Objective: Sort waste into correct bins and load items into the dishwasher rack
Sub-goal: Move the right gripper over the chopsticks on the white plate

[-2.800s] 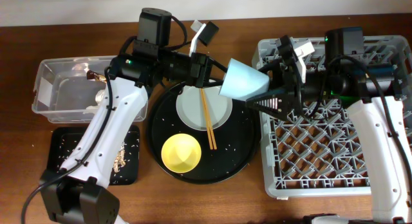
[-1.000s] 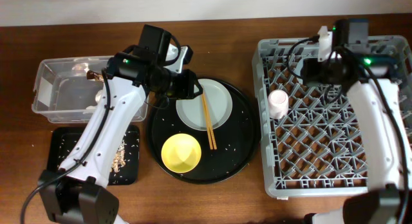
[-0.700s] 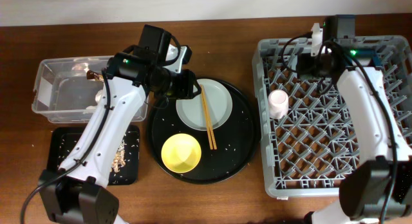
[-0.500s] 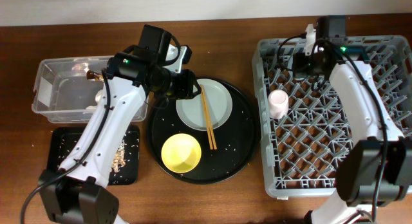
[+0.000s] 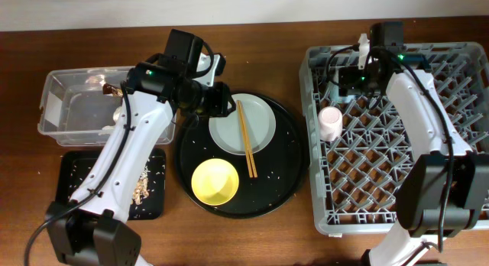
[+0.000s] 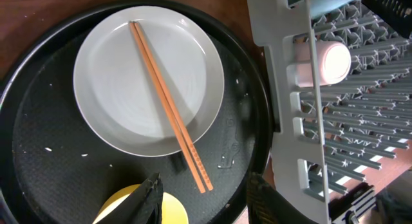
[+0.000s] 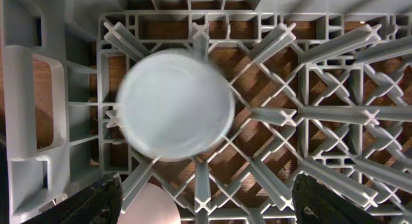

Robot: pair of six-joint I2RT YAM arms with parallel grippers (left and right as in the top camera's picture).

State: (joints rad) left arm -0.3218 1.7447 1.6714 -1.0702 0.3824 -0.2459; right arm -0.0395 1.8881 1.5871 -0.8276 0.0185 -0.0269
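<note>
Right pincer (image 7: 206, 195), spread wide and empty, hangs over the light blue plastic cup (image 7: 175, 103) resting in the grey pegged plastic dishwasher rack (image 7: 32, 102); a brushing finger could topple it.

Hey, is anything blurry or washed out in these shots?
Right wrist view: the light blue cup is smeared at its edges, while the rack around it is sharp. Left wrist view: crisp, though the pink cup looks washed out. Overhead view: evenly lit and sharp.
</note>
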